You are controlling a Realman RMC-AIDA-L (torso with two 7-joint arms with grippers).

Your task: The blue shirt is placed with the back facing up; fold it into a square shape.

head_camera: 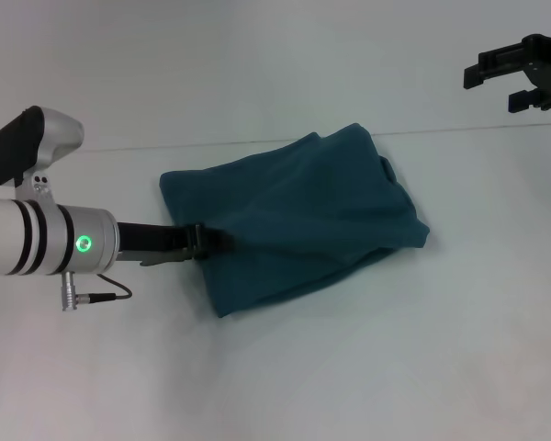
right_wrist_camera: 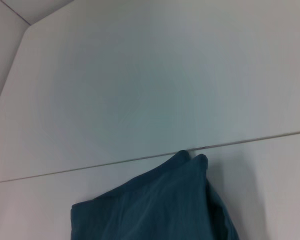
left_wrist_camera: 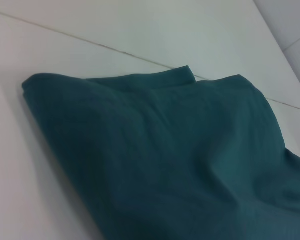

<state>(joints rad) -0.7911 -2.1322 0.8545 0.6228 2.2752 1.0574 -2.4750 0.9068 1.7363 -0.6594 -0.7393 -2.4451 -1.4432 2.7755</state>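
Note:
The blue shirt lies folded into a rough rectangle in the middle of the white table, with layered edges along its near side. It also shows in the left wrist view and in the right wrist view. My left gripper reaches in from the left, low over the table, and is closing on the shirt's left edge, where the fabric puckers toward the fingertips. My right gripper hangs open and empty above the table's far right, well away from the shirt.
A thin seam line runs across the table behind the shirt. A cable hangs from my left wrist close to the table.

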